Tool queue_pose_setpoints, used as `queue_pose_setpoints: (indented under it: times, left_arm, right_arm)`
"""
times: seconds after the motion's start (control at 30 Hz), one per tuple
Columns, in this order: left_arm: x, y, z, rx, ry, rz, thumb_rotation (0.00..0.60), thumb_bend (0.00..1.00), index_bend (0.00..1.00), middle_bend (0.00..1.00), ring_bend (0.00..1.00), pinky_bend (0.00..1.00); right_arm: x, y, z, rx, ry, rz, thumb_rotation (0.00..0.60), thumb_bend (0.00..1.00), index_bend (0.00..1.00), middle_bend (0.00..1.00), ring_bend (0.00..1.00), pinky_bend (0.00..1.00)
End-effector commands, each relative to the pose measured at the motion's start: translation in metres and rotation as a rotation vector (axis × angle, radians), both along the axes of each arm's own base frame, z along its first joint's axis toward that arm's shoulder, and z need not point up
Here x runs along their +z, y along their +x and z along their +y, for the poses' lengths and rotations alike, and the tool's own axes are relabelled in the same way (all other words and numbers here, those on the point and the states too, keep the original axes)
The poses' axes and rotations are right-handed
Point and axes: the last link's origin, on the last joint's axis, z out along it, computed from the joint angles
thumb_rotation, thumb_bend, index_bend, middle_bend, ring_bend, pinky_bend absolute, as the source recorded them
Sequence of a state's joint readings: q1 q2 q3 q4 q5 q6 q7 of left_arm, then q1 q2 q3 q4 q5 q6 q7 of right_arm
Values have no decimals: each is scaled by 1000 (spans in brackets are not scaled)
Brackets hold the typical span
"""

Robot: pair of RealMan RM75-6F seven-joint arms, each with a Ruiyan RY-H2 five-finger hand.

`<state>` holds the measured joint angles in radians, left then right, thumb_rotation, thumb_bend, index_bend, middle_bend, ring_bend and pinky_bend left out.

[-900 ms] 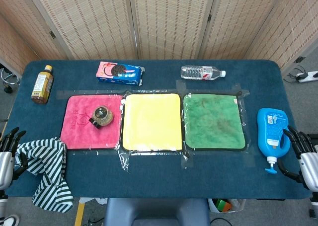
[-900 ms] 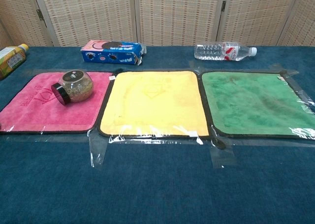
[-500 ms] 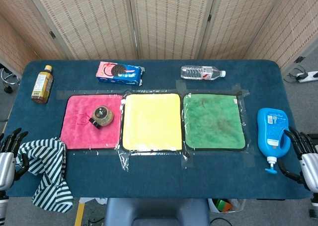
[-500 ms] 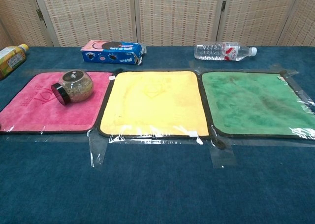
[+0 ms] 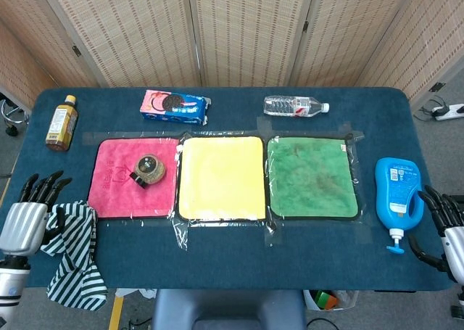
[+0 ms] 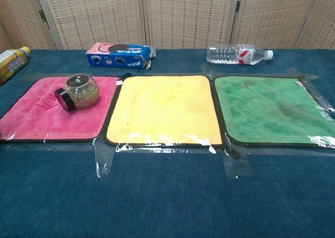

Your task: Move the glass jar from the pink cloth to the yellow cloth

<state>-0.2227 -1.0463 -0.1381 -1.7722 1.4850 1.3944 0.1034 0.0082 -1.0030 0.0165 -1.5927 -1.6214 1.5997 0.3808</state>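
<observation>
The left hand (image 5: pixel 27 215) hovers empty, fingers spread, beside a striped cloth (image 5: pixel 72 254). The right hand (image 5: pixel 449 225), also empty with fingers apart, sits near a blue bottle (image 5: pixel 397 196). The jar (image 5: pixel 148 169) lies tilted on the pink cloth (image 5: pixel 116 192), beside the yellow cloth (image 5: pixel 221 176).

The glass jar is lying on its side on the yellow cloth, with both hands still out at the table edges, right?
Not quite. The glass jar lies on its side on the pink cloth, not the yellow cloth, which is bare; the chest view shows this plainly. The rest holds: in the head view the left hand and right hand are at the table edges.
</observation>
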Motion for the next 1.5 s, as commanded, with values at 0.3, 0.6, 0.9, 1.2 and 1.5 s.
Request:
queue_pose_setpoints:
  times: [0.3, 0.6, 0.9, 1.2, 1.5]
  left_arm:
    - [-27, 21, 73, -136, -90, -18, 600, 735, 214, 166, 194, 105]
    - [-56, 21, 125, -173, -150, 62, 600, 711, 214, 166, 191, 113]
    - [-80, 0, 161, -120, -170, 115, 600, 547, 174, 152, 143, 112]
    - [-97, -18, 176, -116, -168, 273, 600, 426, 127, 105, 95, 99]
    - [-107, -33, 180, -100, -192, 387, 600, 397, 66, 44, 35, 72]
  right_arm:
    - [6, 3, 4, -2, -11, 18, 600, 452, 0, 49, 70, 0]
    - [8, 6, 7, -9, -17, 26, 600, 452, 0, 49, 69, 0]
    - [11, 6, 11, -23, -29, 29, 600, 452, 0, 49, 68, 0]
    - [12, 8, 10, -19, -29, 33, 600, 452, 0, 49, 69, 0]
    - [12, 7, 11, -25, -28, 35, 600, 451, 0, 49, 71, 0]
